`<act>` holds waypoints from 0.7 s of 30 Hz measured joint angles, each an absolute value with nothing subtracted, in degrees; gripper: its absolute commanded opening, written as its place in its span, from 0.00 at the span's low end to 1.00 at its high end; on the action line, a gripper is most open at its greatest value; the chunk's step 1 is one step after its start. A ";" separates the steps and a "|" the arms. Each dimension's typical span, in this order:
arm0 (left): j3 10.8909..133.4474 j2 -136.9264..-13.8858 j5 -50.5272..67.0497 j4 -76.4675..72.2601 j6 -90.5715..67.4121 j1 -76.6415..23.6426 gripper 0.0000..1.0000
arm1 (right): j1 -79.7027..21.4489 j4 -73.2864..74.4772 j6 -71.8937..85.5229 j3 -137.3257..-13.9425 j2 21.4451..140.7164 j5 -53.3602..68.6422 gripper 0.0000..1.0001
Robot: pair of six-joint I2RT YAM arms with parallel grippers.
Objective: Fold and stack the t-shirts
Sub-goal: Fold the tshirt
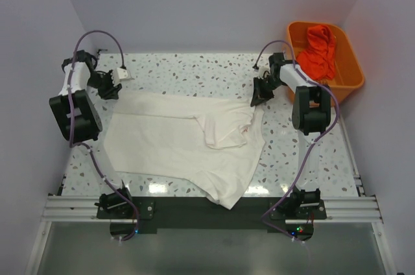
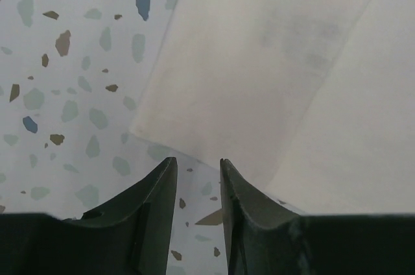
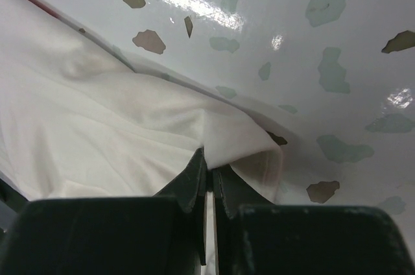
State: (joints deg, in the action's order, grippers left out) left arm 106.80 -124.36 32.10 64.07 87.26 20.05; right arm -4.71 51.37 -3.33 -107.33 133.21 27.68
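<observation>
From above, one white t-shirt (image 1: pixel 175 152) lies spread over the speckled surface (image 1: pixel 194 71), mostly flat. Only its far edge is turned over into a loose band, and a flap is doubled back near the right shoulder. The left tool (image 1: pixel 111 87) sits at the shirt's far-left corner and the right tool (image 1: pixel 259 96) at its far-right corner. An orange tub (image 1: pixel 347 80) beyond the right arm holds a heap of red cloth (image 1: pixel 321 51). No folded pile shows anywhere, so I judge the job to be at its start — the first fold is under way, and the rest of the folding and all the stacking are left.

In the left wrist view, the left tool has a narrow gap between its fingers (image 2: pixel 159 191) and nothing in it. The shirt's corner lies just ahead on the surface, not touched.

In the right wrist view, the right tool's fingers (image 3: pixel 194 178) are pressed almost together on a pinch of the shirt's edge — the cloth bunches and lifts slightly around them.
</observation>
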 measured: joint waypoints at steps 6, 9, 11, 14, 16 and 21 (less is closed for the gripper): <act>104.40 -124.73 32.88 57.54 76.66 14.20 0.35 | -4.82 51.99 -4.54 -107.92 133.16 25.19 0.00; 103.09 -126.19 32.77 55.92 71.11 11.44 0.32 | -4.93 52.40 -6.11 -109.60 133.43 21.67 0.00; 103.07 -128.11 32.21 54.35 66.94 10.74 0.28 | -4.93 52.86 -7.07 -112.03 134.61 19.53 0.00; 104.75 -130.72 31.66 52.42 61.39 11.14 0.25 | -4.93 53.19 -7.88 -116.68 136.88 17.41 0.00; 107.24 -132.25 31.51 51.79 58.35 11.40 0.24 | -4.93 53.15 -8.21 -120.03 138.67 17.04 0.00; 114.21 -136.20 32.03 50.72 54.92 11.33 0.36 | -4.99 53.30 -8.25 -125.34 141.45 17.63 0.12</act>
State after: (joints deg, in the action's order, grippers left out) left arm 114.21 -136.20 32.03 50.72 54.92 11.33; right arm -4.99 53.30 -8.25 -125.34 141.45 17.63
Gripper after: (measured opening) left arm 0.311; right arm 0.023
